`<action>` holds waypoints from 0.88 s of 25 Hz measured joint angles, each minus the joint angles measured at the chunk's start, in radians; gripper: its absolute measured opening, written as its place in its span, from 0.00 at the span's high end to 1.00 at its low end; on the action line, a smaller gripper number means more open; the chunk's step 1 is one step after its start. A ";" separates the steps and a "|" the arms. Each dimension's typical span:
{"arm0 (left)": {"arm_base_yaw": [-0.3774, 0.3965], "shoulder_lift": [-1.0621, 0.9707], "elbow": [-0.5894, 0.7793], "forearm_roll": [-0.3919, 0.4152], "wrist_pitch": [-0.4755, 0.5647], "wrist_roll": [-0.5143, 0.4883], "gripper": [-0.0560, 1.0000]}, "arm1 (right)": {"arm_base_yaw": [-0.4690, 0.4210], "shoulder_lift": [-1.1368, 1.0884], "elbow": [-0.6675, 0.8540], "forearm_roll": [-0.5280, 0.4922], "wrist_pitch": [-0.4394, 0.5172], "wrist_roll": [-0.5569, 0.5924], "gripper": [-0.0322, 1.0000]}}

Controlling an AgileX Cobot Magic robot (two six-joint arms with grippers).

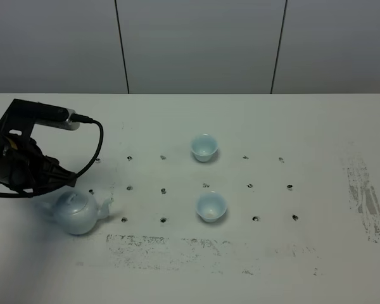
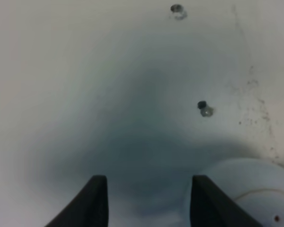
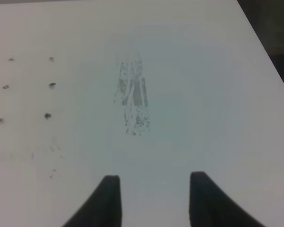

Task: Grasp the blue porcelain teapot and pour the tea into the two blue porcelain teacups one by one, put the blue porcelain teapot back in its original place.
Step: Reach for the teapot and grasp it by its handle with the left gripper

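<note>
Teapot (image 1: 78, 213) at roughly 8 o'clock on the bench (image 1: 304, 126), upright, lid on, spout toward 3 o'clock, handle side toward 9 o'clock beneath the left arm. Two cups well apart from it near the middle: far cup (image 1: 203, 147) at 12 o'clock of near cup (image 1: 211, 206), both upright. Left pincer (image 2: 149, 182) spread wide and empty, low over the bench. In the left wrist view, pot body just outside one finger (image 2: 201, 198), not between the two. Right pincer (image 3: 154, 182) likewise spread and empty, over bare bench by a scuff mark (image 3: 132, 94), out of the high view.

Step in hand, by judgement: taking hold of the handle. To do it well:
- Shift sideways to bring the loop, not the round body, midway between the fingers.
- Keep low but clear of the bench.
- Close only once centred, to avoid an off-centre pinch sliding off smooth glaze.
- Grip firmly before lifting, keeping the lid level.
- Afterwards, aim for the near cup first, spout facing that way.
</note>
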State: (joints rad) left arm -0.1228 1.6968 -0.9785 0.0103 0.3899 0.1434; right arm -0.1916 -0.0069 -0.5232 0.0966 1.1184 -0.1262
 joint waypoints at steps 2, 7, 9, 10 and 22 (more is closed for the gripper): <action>0.006 0.018 0.003 0.000 0.001 -0.002 0.51 | 0.000 0.000 0.000 0.000 0.000 0.000 0.63; 0.005 0.033 0.007 -0.001 0.005 -0.003 0.51 | 0.000 0.000 0.000 0.000 0.000 0.000 0.63; 0.005 0.038 0.007 -0.001 0.024 -0.003 0.51 | 0.000 0.000 0.000 0.000 0.000 0.000 0.63; 0.005 0.042 0.007 -0.001 0.041 -0.003 0.51 | 0.000 0.000 0.000 0.000 -0.001 0.000 0.63; 0.005 0.042 0.007 0.018 0.246 0.001 0.51 | 0.000 0.000 0.000 0.000 -0.001 -0.001 0.63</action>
State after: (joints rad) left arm -0.1173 1.7383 -0.9718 0.0288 0.6363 0.1444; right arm -0.1916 -0.0069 -0.5232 0.0966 1.1176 -0.1272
